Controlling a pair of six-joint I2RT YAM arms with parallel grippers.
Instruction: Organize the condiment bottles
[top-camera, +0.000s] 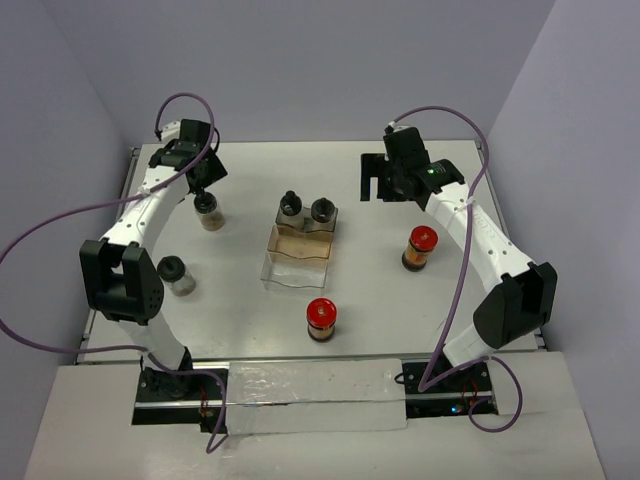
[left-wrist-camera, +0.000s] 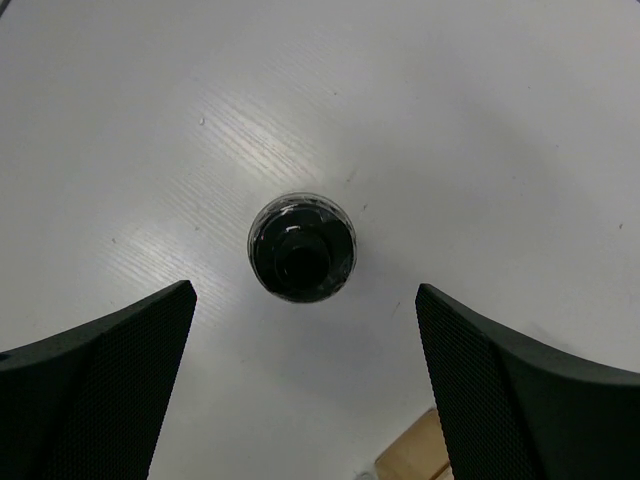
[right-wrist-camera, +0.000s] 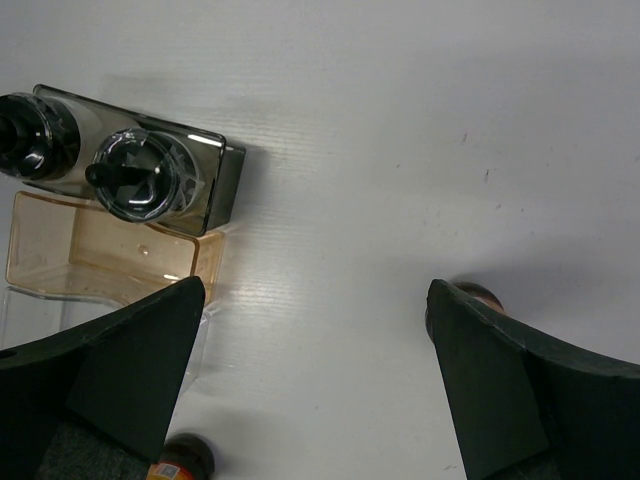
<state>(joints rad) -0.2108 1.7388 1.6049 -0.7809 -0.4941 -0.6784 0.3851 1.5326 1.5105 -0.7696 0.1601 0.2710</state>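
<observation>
Overview plus two close wrist views, all aimed down at the table (top-camera: 250, 320).

Top camera sits high, above and behind the arm bases (top-camera: 165, 385), tilted forward, and is far enough back to take in the full table, the tray (top-camera: 297, 262) and the scattered jars. Left wrist camera faces straight down, close over one black-cap jar (left-wrist-camera: 301, 247), with the left fingers (left-wrist-camera: 100, 380) in its bottom corners. The overview shows that same jar (top-camera: 209, 212) at far left. Right wrist camera looks down from right of the tray (right-wrist-camera: 100, 255), close. With the overview it shares the tray's far end and the tray jars (right-wrist-camera: 140, 177). A red-cap jar (right-wrist-camera: 180, 460) is cut off at its bottom edge.
</observation>
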